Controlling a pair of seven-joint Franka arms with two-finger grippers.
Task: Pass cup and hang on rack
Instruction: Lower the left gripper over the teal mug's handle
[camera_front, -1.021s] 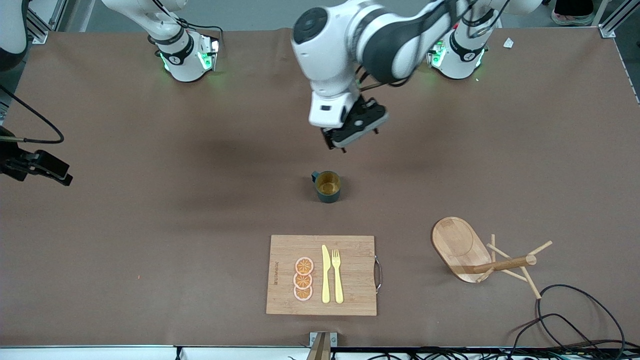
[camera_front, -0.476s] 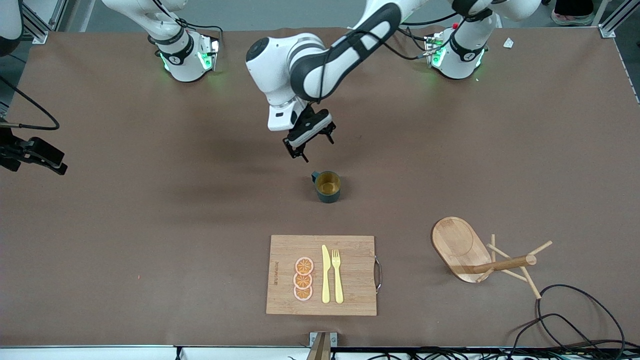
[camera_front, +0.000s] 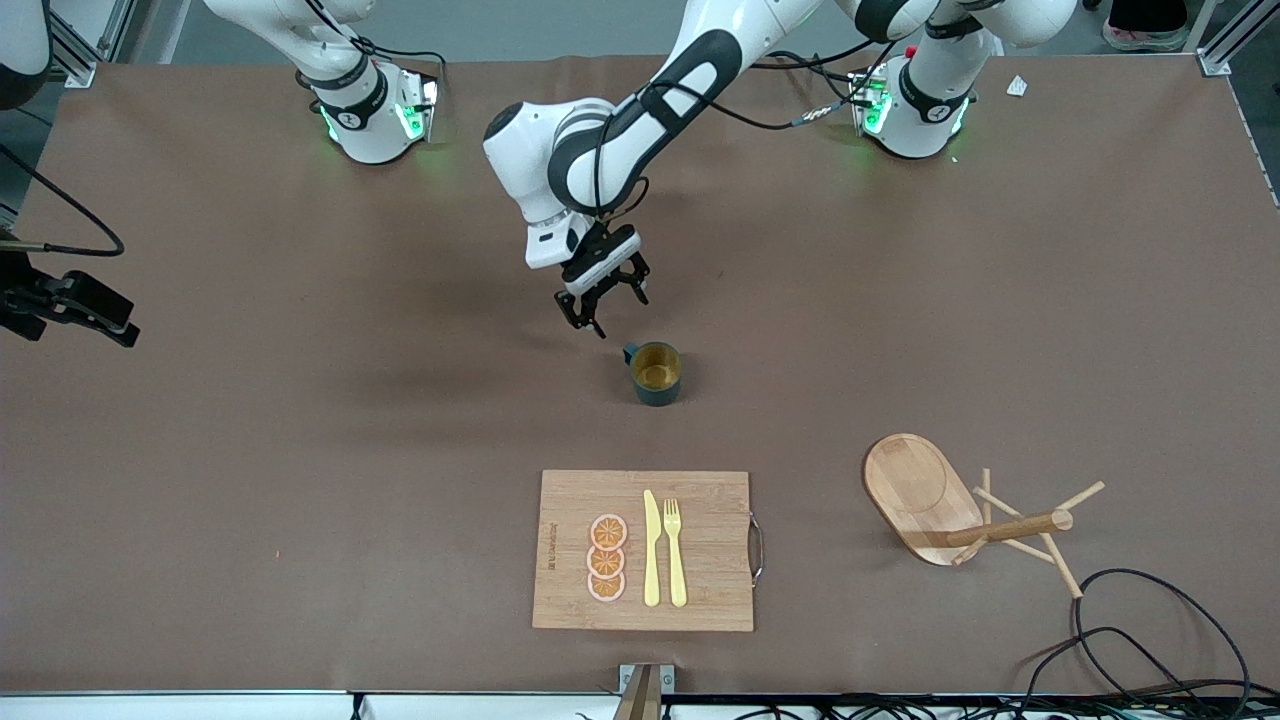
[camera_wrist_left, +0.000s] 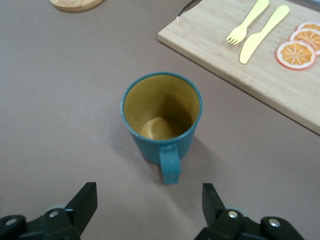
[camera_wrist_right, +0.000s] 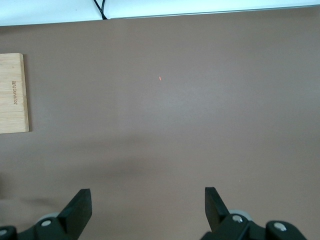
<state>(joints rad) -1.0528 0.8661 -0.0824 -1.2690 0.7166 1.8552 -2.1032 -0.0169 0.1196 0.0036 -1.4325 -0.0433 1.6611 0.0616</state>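
We see the left gripper (camera_front: 604, 307) with its jaws spread wide and holding nothing, hanging over bare worktop (camera_front: 300, 420) just beside the cup (camera_front: 656, 373). In the left wrist view the left gripper (camera_wrist_left: 150, 205) frames the cup (camera_wrist_left: 161, 120) between its two fingers (camera_wrist_left: 82, 202), with the cup well clear of both tips and its handle (camera_wrist_left: 169, 164) turned toward the jaws. The cup stands upright, its yellow inside open to view, about midway along the worktop.

Nearer the front camera than the cup lies a board (camera_front: 645, 550) carrying three orange slices (camera_front: 607, 558), a knife (camera_front: 651, 548) and a fork (camera_front: 675, 551). The wrist view shows the same board (camera_wrist_left: 220, 55), fork (camera_wrist_left: 247, 22) and knife (camera_wrist_left: 265, 27).

The rack (camera_front: 960, 510) stands upright toward the left arm's end of the worktop, nearer the front camera than the cup, its oval base flat and its post and pegs rising above the worktop. A black cable (camera_front: 1150, 640) loops near it.

The right gripper (camera_front: 75, 310) waits over the right arm's end of the worktop; its wrist view shows the right gripper (camera_wrist_right: 147, 207) with jaws wide apart and nothing held, over bare worktop.
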